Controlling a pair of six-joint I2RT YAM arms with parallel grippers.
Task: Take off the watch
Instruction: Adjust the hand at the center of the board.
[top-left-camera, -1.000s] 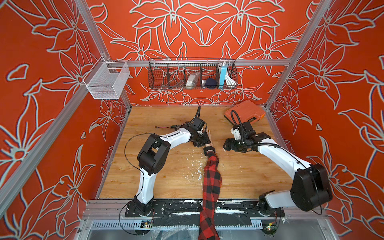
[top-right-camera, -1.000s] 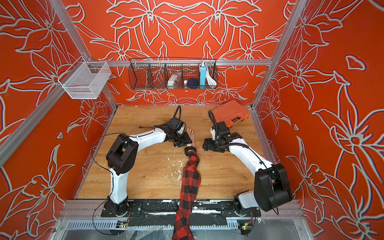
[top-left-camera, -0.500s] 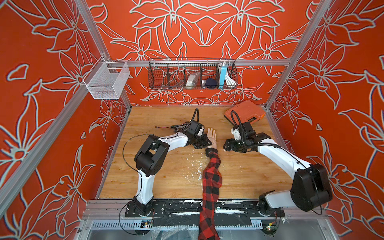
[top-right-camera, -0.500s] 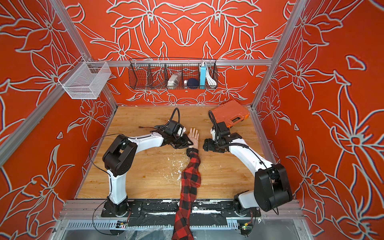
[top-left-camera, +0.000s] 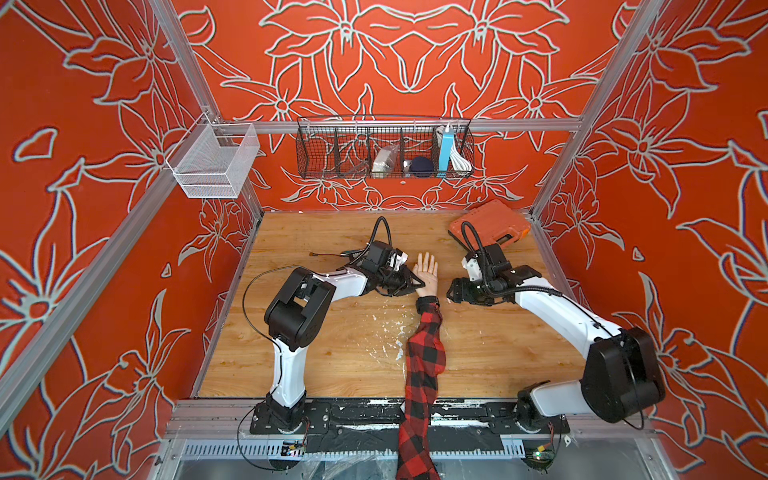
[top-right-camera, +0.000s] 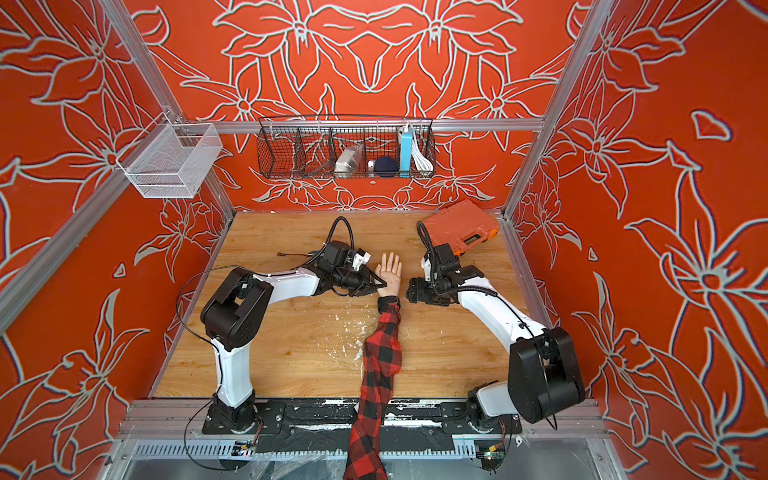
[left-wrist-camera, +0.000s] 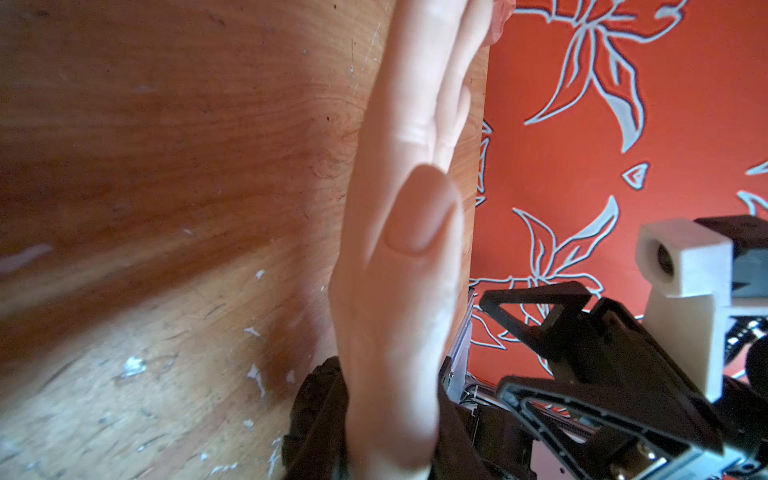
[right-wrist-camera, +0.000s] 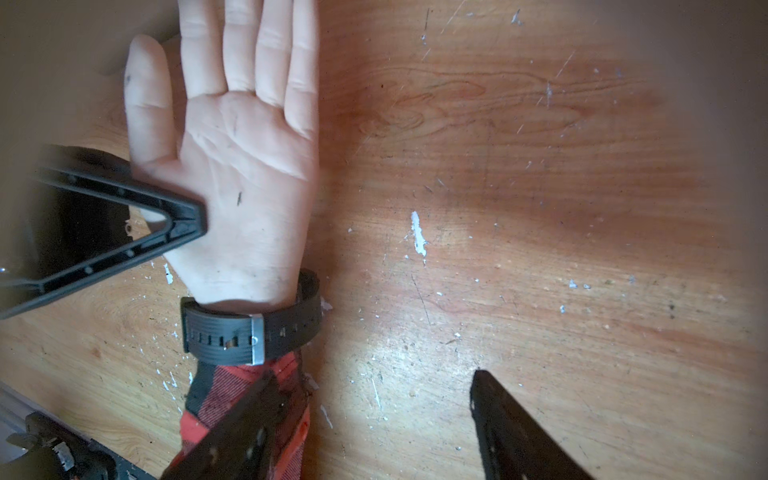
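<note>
A mannequin hand (right-wrist-camera: 241, 145) lies palm up on the wooden table, with a red plaid sleeve (top-left-camera: 424, 357) in front of it. The watch (right-wrist-camera: 249, 332) is a black strap with a silver buckle around the wrist, small and dark in both top views (top-left-camera: 427, 300) (top-right-camera: 388, 300). Its face is hidden under the wrist. My left gripper (top-left-camera: 422, 284) (left-wrist-camera: 386, 436) is shut on the thumb side of the hand (left-wrist-camera: 399, 249). My right gripper (right-wrist-camera: 374, 376) (top-left-camera: 453, 291) stands open on the little-finger side of the wrist. One of its fingers is over the sleeve just below the watch, the other over bare wood.
An orange tool case (top-left-camera: 490, 226) lies at the back right of the table. A black wire basket (top-left-camera: 384, 149) with small items hangs on the back wall, a white mesh basket (top-left-camera: 212, 162) on the left rail. A thin cable (top-left-camera: 328, 254) lies behind the left arm.
My left gripper has closed on the hand's thumb side. The hand, mostly covered a second ago, now lies flat and palm up. The right gripper has barely moved.
</note>
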